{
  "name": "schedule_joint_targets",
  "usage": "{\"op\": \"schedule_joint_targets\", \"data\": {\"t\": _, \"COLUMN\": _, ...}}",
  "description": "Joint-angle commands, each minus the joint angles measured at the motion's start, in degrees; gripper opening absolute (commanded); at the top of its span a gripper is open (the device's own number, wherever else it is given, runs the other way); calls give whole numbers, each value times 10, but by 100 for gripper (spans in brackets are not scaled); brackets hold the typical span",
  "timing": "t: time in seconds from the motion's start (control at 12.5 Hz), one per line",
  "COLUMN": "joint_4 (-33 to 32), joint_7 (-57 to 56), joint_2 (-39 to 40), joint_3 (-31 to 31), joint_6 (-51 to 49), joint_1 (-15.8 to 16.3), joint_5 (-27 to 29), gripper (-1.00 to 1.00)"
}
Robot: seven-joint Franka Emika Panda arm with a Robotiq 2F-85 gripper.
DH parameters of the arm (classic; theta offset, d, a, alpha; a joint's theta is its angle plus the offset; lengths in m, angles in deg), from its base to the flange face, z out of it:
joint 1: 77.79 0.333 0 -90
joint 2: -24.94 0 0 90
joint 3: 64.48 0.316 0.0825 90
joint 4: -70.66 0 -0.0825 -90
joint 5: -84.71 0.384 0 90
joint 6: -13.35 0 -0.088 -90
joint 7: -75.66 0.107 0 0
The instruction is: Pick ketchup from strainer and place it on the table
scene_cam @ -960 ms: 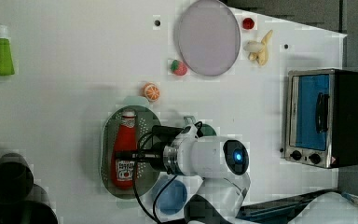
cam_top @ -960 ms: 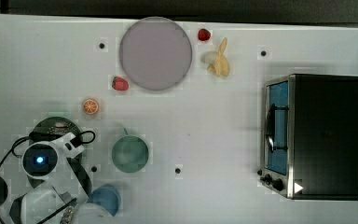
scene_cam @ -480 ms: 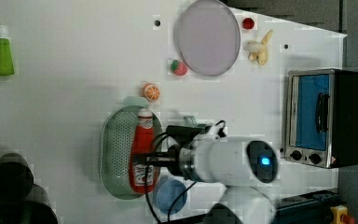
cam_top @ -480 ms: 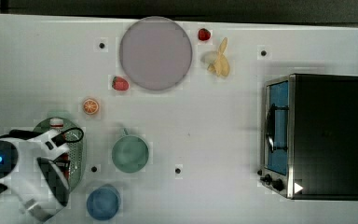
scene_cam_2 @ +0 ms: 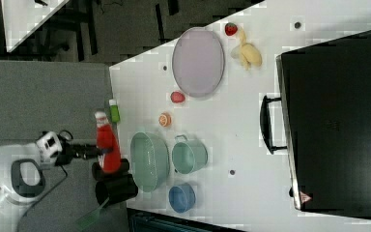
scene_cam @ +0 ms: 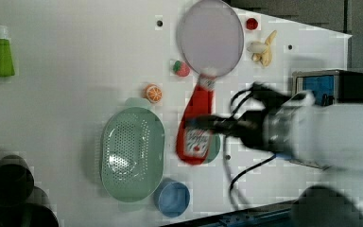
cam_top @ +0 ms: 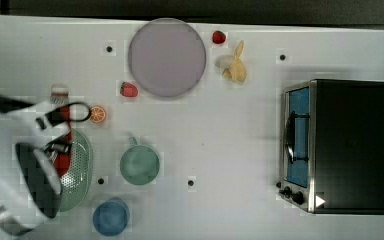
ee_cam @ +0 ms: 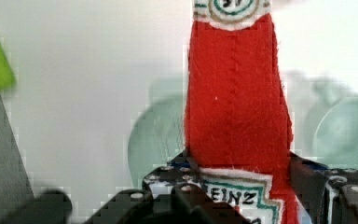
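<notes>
My gripper (scene_cam: 211,125) is shut on the ketchup (scene_cam: 196,127), a red bottle with a white cap and a white-and-red label. It holds the bottle around its lower body, lifted well above the table (cam_top: 220,130). In the wrist view the ketchup (ee_cam: 235,102) stands between the black fingers (ee_cam: 168,183). The pale green strainer (scene_cam: 132,153) lies below with nothing in it. In the right view the ketchup (scene_cam_2: 107,142) hangs beside the strainer (scene_cam_2: 149,162), high off the tabletop. In the top view my arm covers part of the strainer (cam_top: 79,167) and most of the ketchup (cam_top: 63,150).
A green cup (cam_top: 139,165) and a blue cup (cam_top: 110,217) stand close to the strainer. An orange slice (cam_top: 98,114), two strawberries (cam_top: 128,90), a grey-lilac plate (cam_top: 166,57) and a banana (cam_top: 235,65) lie farther off. A toaster oven (cam_top: 337,145) fills the top view's right. A green bottle (scene_cam: 2,56) stands apart.
The ketchup lay in the strainer one second ago. My gripper has lifted it out and carried it up, leaving the strainer bare.
</notes>
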Motion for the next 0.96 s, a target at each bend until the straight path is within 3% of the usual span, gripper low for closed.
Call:
{"op": "schedule_joint_targets", "data": {"t": 0.08, "joint_4": -3, "joint_7": -97, "joint_2": 5, "joint_3": -69, "joint_6": -33, "joint_1": -55, "joint_5": -3, "gripper": 18}}
{"op": "schedule_joint_targets", "data": {"t": 0.4, "joint_4": -10, "joint_7": -211, "joint_2": 3, "joint_3": -170, "joint_6": -36, "joint_1": -64, "joint_5": -77, "gripper": 18}}
{"op": "schedule_joint_targets", "data": {"t": 0.72, "joint_4": -56, "joint_7": -223, "joint_2": 3, "joint_3": -234, "joint_6": -32, "joint_1": -65, "joint_5": -81, "gripper": 18}}
{"op": "schedule_joint_targets", "data": {"t": 0.96, "joint_4": -126, "joint_7": -226, "joint_2": 3, "joint_3": -256, "joint_6": 37, "joint_1": -65, "joint_5": -81, "gripper": 18}}
